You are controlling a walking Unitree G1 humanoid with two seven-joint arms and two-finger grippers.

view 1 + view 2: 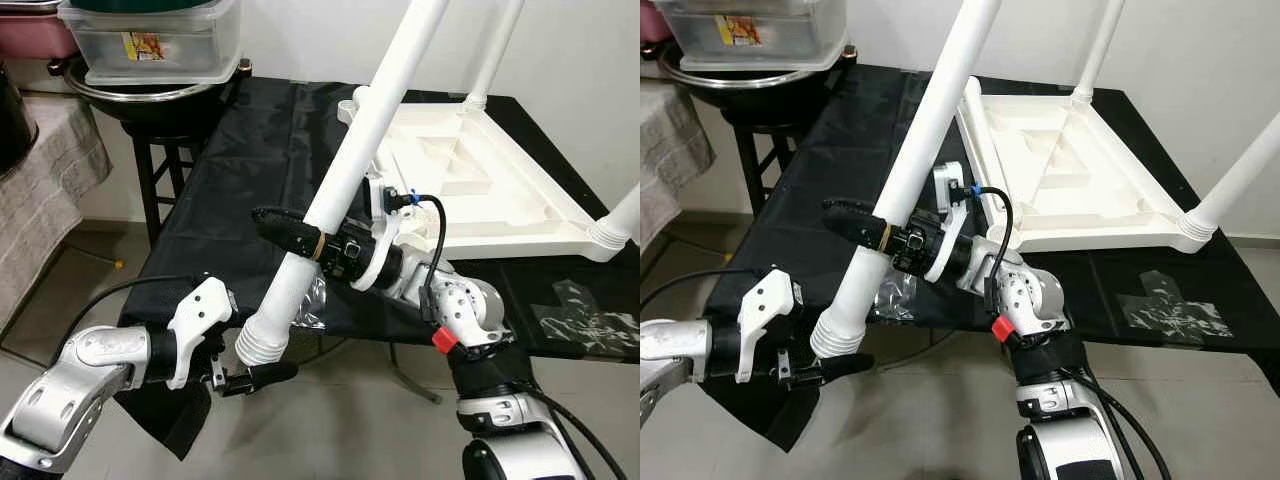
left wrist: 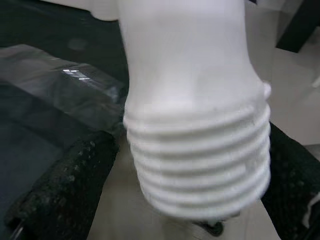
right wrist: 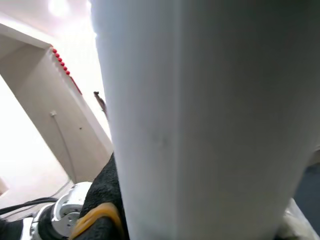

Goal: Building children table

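my right gripper [image 1: 300, 240] is clamped across the shaft of the loose white table leg [image 1: 355, 165], one black finger [image 1: 285, 228] reaching past the tube on its far side. the leg runs tilted, its upper end leaving the top of the head views, its threaded end [image 1: 262, 340] hanging low over the floor beyond the near edge of the work surface.

my left gripper [image 1: 250, 377] sits at that threaded end, its fingers [image 2: 65, 185] spread to either side of the ridges. in the left wrist view they flank the thread; i cannot tell whether they touch it, so i read them as open around it, not gripping.

the upturned white tabletop [image 1: 480, 190] lies on the black cloth [image 1: 250, 160], with two legs standing in its far and right corners. a crumpled clear wrapper [image 1: 315, 300] lies just beside the held leg.

risks, as i judge them:
- the hold sits partway along a long smooth tube, so the leg could pivot or slide through the fingers.
- if the left fingers close on the ridges, the thread could be scuffed or the leg pushed off line.
- swinging the long leg toward a free corner socket could strike the standing legs.

writing: the clear storage box [image 1: 150, 40] on the stool behind carries a small yellow and red label [image 1: 143, 45]; too small to read. no brand visible elsewhere.
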